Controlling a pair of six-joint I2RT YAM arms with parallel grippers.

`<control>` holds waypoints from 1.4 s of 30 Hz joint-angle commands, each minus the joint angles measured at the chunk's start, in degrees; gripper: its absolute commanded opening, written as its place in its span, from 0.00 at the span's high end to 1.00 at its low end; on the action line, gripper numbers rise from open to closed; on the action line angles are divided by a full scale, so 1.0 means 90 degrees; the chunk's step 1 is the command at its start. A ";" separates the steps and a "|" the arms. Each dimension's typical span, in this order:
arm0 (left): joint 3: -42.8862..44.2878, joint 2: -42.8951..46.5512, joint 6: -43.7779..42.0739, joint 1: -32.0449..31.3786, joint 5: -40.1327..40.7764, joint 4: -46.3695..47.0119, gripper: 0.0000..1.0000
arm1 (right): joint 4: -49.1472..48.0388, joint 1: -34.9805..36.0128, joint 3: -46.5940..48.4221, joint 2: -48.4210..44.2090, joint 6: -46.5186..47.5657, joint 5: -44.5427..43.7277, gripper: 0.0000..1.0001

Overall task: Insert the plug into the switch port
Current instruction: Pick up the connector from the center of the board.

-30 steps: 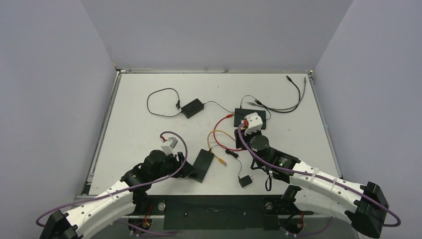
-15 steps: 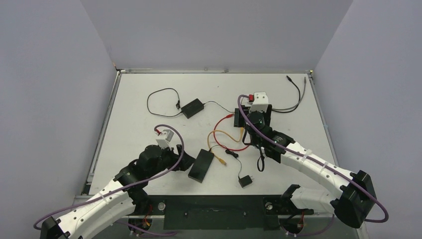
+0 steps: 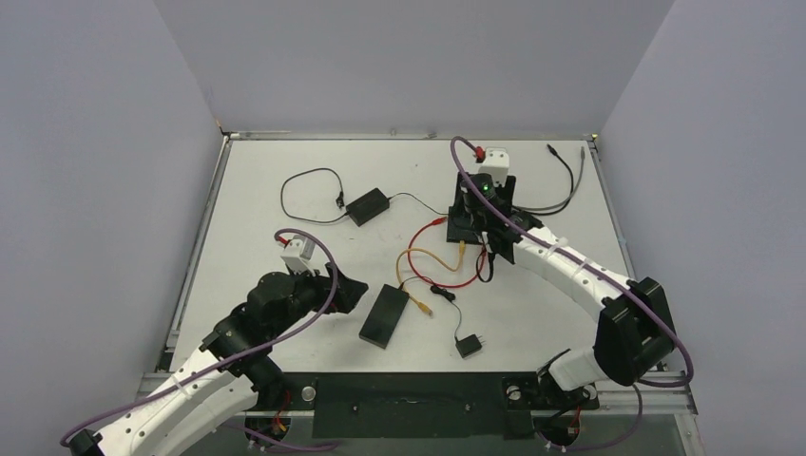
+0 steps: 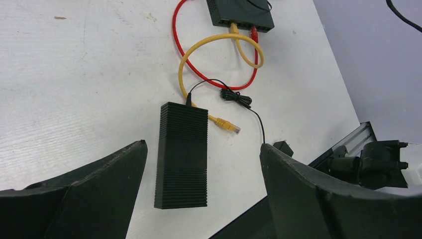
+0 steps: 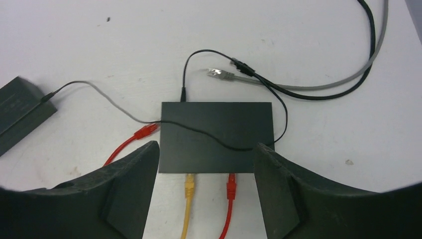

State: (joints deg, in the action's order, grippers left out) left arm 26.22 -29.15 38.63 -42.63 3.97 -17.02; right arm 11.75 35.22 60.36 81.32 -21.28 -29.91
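Your loose yellow plug lies flat on the table, just beside the black power brick. Its long axis runs diagonally, tip toward the near right, away from the switch. From above, the right arm hides most of that switch. Your left gripper is spread wide and empty, with the plug just ahead. Your right gripper hangs spread over the switch, gripping nothing.
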 commanded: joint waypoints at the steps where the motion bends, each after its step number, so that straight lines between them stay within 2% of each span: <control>1: 0.0259 0.0125 -0.0027 0.0046 0.0272 -0.0152 0.18 | 0.0189 -0.0935 0.0422 0.0273 -0.0636 0.0185 0.35; 5: 0.0063 0.0278 0.0025 0.0058 0.0341 -0.0056 0.18 | 0.0229 -0.1764 0.0541 0.0522 -0.1176 0.0339 0.35; 11: -0.0117 0.0280 -0.0198 0.0081 0.0312 0.0161 0.17 | 0.0474 -0.2524 0.0799 0.1040 -0.1921 -0.0214 0.35; 18: -0.0163 -0.0248 -0.0367 0.0104 -0.0076 0.0546 0.16 | 0.0652 -0.3278 0.1100 0.1845 -0.2798 0.0266 0.38; 23: -0.0266 -0.0500 -0.0405 0.0144 -0.0316 0.0851 0.15 | 0.0850 -0.3428 0.1507 0.2588 -0.3252 0.0442 0.43; 29: -0.0331 -0.0703 -0.0397 0.0216 -0.0440 0.1030 0.15 | 0.1116 -0.3562 0.2107 0.3319 -0.3648 0.0737 0.44; 42: -0.0417 -0.0946 -0.0463 0.0745 -0.1186 0.1192 0.14 | 0.1575 -0.3623 0.2786 0.4243 -0.4140 0.1211 0.51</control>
State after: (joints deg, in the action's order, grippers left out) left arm 22.81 -37.19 35.51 -37.85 -3.29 -9.85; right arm 23.73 2.92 82.85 118.39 -56.55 -20.53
